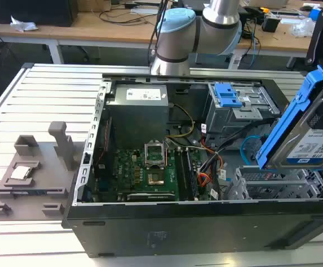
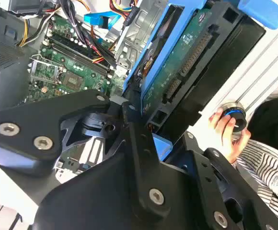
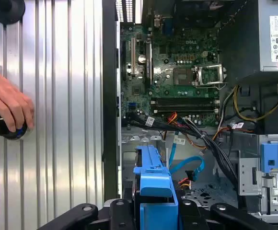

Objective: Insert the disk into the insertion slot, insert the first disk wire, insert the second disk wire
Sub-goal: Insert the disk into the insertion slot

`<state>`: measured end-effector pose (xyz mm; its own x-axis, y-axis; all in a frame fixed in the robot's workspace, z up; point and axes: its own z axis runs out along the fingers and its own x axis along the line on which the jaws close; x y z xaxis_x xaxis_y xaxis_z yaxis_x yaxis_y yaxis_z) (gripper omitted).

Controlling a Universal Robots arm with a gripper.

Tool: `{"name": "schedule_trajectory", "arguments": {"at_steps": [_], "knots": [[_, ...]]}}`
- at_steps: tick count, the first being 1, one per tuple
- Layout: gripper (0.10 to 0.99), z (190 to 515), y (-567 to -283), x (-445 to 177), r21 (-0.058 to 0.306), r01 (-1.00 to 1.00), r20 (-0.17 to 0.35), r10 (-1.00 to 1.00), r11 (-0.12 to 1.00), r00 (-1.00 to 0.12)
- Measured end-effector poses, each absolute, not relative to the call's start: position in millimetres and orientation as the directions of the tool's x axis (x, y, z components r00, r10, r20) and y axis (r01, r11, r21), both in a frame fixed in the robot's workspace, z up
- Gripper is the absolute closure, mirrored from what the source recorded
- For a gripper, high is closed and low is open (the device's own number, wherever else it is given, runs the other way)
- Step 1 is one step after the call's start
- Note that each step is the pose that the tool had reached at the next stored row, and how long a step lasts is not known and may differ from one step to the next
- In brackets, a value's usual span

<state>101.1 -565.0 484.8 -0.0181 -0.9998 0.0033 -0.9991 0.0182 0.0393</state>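
The disk point(image 1: 317, 142), silver with a white and blue label, sits in a bright blue carrier frame point(image 1: 287, 119). It hangs tilted just above the insertion slot point(image 1: 267, 186), a silver perforated bay at the exterior view's right end of the open computer case. My gripper point(image 3: 153, 211) is shut on the carrier's end point(image 3: 153, 184). In the second wrist view the disk's green circuit board point(image 2: 187, 52) faces the camera between the black fingers point(image 2: 129, 112). A loose blue cable point(image 3: 187, 167) and a bundle of black and orange wires point(image 3: 201, 139) lie beside the slot point(image 3: 203, 194).
A taller grey cage with a blue latch point(image 1: 228, 94) stands behind the slot. The motherboard point(image 1: 150, 172) and power supply point(image 1: 139, 100) lie further in. A grey fixture point(image 1: 33, 172) rests on the slotted table. A person's hand point(image 3: 9, 103) holds a knob beside the case.
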Motion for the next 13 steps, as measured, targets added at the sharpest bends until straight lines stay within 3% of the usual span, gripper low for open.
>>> {"name": "schedule_trajectory", "arguments": {"at_steps": [13], "knots": [[0.722, 458.5, -565.2, 100.6, 0.039, -0.999, 0.003, -1.0, 0.017, -0.017]]}}
